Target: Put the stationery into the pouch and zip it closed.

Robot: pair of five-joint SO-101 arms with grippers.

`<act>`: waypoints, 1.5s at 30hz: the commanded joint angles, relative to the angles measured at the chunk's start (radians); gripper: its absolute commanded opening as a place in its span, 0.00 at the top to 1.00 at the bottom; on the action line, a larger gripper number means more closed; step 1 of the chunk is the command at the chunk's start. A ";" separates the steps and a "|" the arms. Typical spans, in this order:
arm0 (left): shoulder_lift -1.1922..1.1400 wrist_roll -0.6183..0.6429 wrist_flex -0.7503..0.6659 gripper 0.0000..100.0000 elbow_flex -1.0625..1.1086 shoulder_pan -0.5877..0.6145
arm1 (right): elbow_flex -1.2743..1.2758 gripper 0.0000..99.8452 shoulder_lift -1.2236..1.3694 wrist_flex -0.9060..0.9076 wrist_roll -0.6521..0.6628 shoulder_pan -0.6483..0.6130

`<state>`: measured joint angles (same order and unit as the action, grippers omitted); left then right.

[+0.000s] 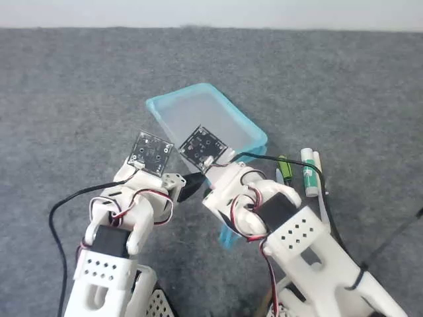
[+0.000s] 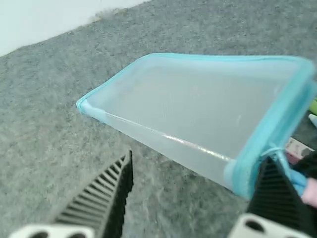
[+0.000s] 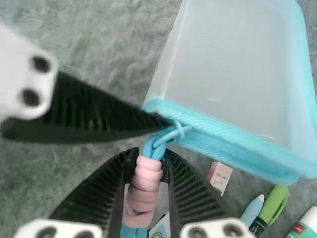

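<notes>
- A see-through pouch (image 1: 201,119) with a teal edge lies with its far end on the grey table (image 1: 79,86) and its near end held up off it, in the middle of the high view and just ahead of both arms.
- The right gripper (image 3: 148,156) sits at the pouch's near corner. Its fingers are clamped together on the pink-wrapped part of the pouch's blue strap, which is tied to that corner.
- The left gripper (image 2: 198,158) is at the same near edge of the pouch, close beside the right gripper. Its fingers are wide apart and hold nothing.
- In the right wrist view one finger of the left gripper touches the teal edge at that corner, right next to the strap. Its other finger is over bare table on the far side of the corner.
- Whether the zip is open or closed cannot be told.
- The stationery lies on the table outside the pouch, on the right arm's side.
- A green marker (image 1: 284,168) lies nearest the pouch, with a white and green glue stick (image 1: 309,173) just beside it.
- The right wrist view also shows a small pink and white eraser (image 3: 219,176) near the pouch's edge, and a pen (image 3: 253,208) with a pale blue tip next to the marker.
</notes>
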<state>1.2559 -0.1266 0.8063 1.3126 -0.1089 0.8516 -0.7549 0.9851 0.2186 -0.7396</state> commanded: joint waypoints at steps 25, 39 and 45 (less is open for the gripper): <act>0.222 -0.087 0.164 0.63 0.033 -0.049 | -0.226 0.99 0.084 0.128 0.043 0.074; -0.006 -0.086 -0.031 0.63 0.039 -0.048 | -0.293 0.99 0.010 0.262 0.044 0.073; -0.120 -0.078 -0.078 0.63 -0.010 -0.032 | -0.292 0.99 0.008 0.269 0.044 0.047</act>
<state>1.1930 -0.2002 0.7756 1.3648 -0.1519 0.6214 -0.7012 1.2444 0.2662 -0.6690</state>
